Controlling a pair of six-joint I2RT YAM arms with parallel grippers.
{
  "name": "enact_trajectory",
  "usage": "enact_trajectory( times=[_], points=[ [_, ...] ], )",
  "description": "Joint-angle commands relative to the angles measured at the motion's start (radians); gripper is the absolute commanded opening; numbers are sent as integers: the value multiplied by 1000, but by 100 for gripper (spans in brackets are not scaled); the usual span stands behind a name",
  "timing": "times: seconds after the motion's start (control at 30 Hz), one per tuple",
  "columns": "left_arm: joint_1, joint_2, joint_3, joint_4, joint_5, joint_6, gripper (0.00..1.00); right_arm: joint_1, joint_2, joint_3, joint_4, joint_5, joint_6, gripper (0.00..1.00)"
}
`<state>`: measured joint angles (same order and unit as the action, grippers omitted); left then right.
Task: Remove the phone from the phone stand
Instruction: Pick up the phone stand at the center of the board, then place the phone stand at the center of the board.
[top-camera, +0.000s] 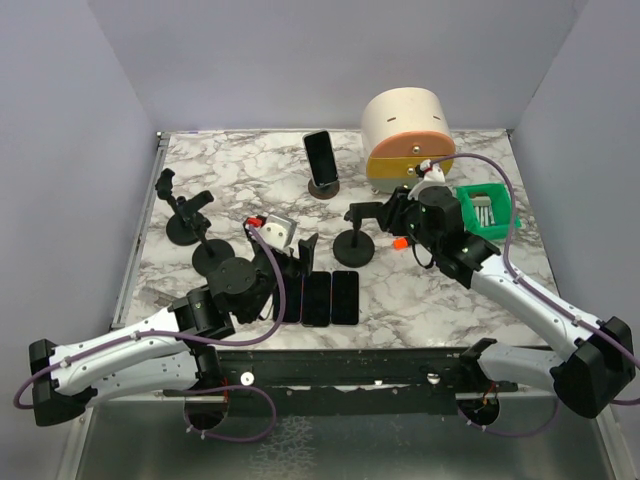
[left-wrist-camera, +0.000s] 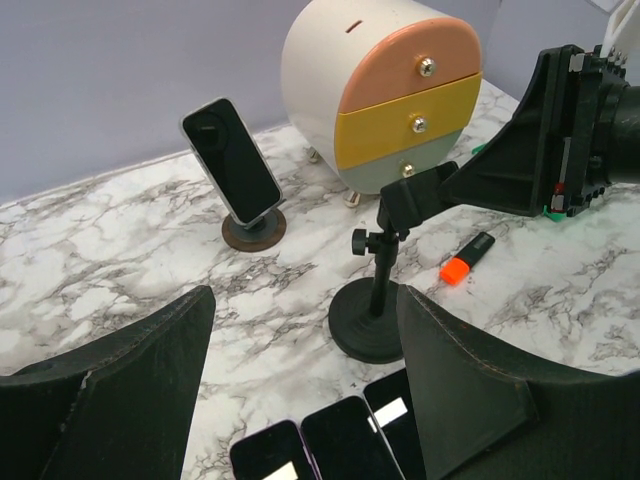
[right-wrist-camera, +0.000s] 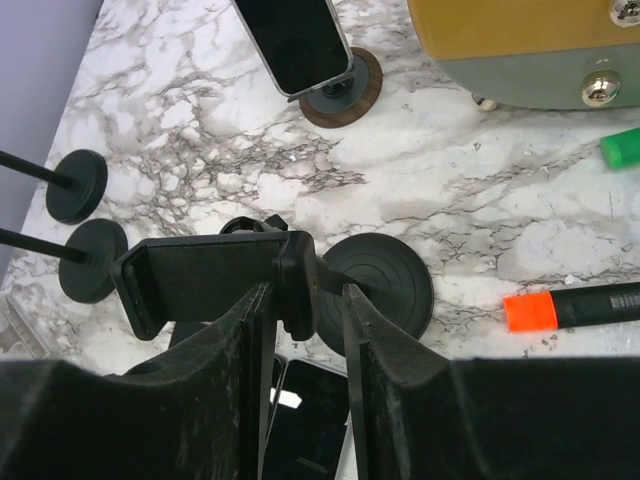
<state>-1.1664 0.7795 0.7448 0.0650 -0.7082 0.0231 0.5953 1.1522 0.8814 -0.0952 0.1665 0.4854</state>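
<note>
At far centre of the top view we log the phone (top-camera: 320, 153), a glossy black slab propped upright and leaning back on its phone stand (top-camera: 325, 188). The stand is a round dark disc on the grey-veined marble table (top-camera: 230, 160). To the right are a rounded cream drawer unit (top-camera: 405, 130) and a green tray (top-camera: 486, 210), contents too small to read. Three flat phones (top-camera: 318, 297) lie side by side near the front edge. The left gripper (top-camera: 293, 262) sits at the far-left corner of that row. The right gripper (top-camera: 385, 212) is at the head of a black clamp stand (top-camera: 354, 240). Finger gaps are unreadable from above.

Left wrist view: matte black fingers (left-wrist-camera: 130, 385) are splayed wide, nothing between them. Here we see the drawer fronts: pink, yellow and grey-green, each with a metal knob. The phone (left-wrist-camera: 231, 160) shows its screen side, silver-edged, on a brown-rimmed base (left-wrist-camera: 254, 230). An orange marker (left-wrist-camera: 467, 259) lies right of the clamp stand (left-wrist-camera: 375, 300). The flat phones are cut off at the bottom edge.

Right wrist view: fingers (right-wrist-camera: 235, 350) are set narrow, with the clamp stand's (right-wrist-camera: 210, 275) neck between them. Whether they press on it we cannot tell. The phone (right-wrist-camera: 292, 40) is cropped by the top edge, well apart from this gripper. Two disc-based rod stands (right-wrist-camera: 76, 186) sit at left, rods cut off.
</note>
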Motion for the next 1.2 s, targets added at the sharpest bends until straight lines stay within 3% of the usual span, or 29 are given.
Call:
enact_trajectory(
  times=[0.0, 0.1, 0.2, 0.23, 0.77, 1.17],
  points=[
    [2, -23, -9, 3, -7, -3, 74, -5, 11, 12, 25, -31, -16, 33],
    [2, -30, -9, 3, -11, -5, 74, -5, 4, 25, 25, -38, -36, 23],
    [3, -41, -10, 4, -14, -5, 74, -5, -7, 51, 14, -52, -56, 2],
    [2, -43, -10, 5, -15, -7, 74, -5, -10, 63, 7, -60, -62, 1],
    [3, -187, -55, 72, -136, 12, 73, 14, 106, 364, -30, -370, -126, 1],
    [3, -314, -90, 144, -236, 71, 73, 131, 360, 540, 127, -404, -131, 0]
  ],
)
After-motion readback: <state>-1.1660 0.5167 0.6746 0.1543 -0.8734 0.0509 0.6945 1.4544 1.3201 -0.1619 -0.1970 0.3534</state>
